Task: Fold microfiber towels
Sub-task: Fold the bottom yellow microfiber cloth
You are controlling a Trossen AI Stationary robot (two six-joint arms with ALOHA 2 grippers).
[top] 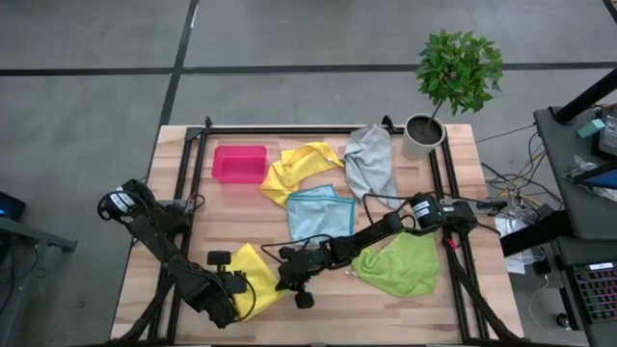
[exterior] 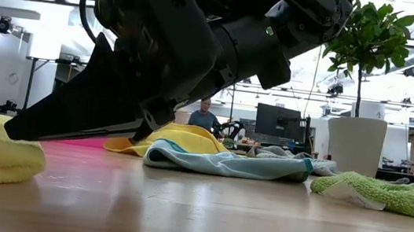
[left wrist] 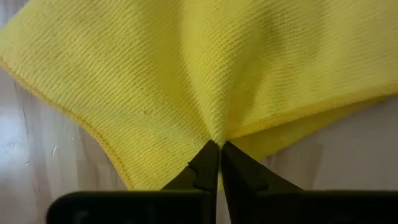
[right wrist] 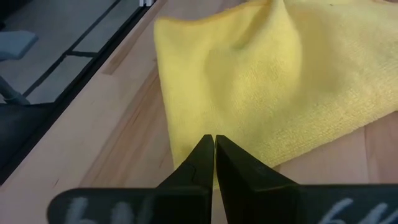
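Note:
A yellow microfiber towel (top: pixel 258 278) lies doubled over near the table's front edge. My left gripper (top: pixel 234 289) stands over its left part, pointing down, shut on the cloth (left wrist: pixel 217 144). My right gripper (top: pixel 284 280) reaches in from the right, slanting down, shut (right wrist: pixel 214 140), with its tips at the towel's right edge (right wrist: pixel 267 81). I cannot tell whether it touches the cloth. Farther back lie a second yellow towel (top: pixel 299 169), a light blue one (top: pixel 318 212), a grey one (top: pixel 371 159) and, to the right, a lime green one (top: pixel 400 265). My left gripper pinches the yellow towel's upper layer at its edge (left wrist: pixel 214 127) between its two fingers, coming from above and pointing down. Ridges in the cloth run toward the fingertips. A lower layer (left wrist: pixel 292 134) shows beside the pinch, and the rest of the towel lies on the table.
A pink-red plastic bin (top: pixel 239 164) sits at the back left of the table. A potted plant (top: pixel 424 135) stands at the back right corner. A black frame rail (top: pixel 289 130) runs along the far edge. Bare wood (top: pixel 366 313) shows along the front, right of the arms.

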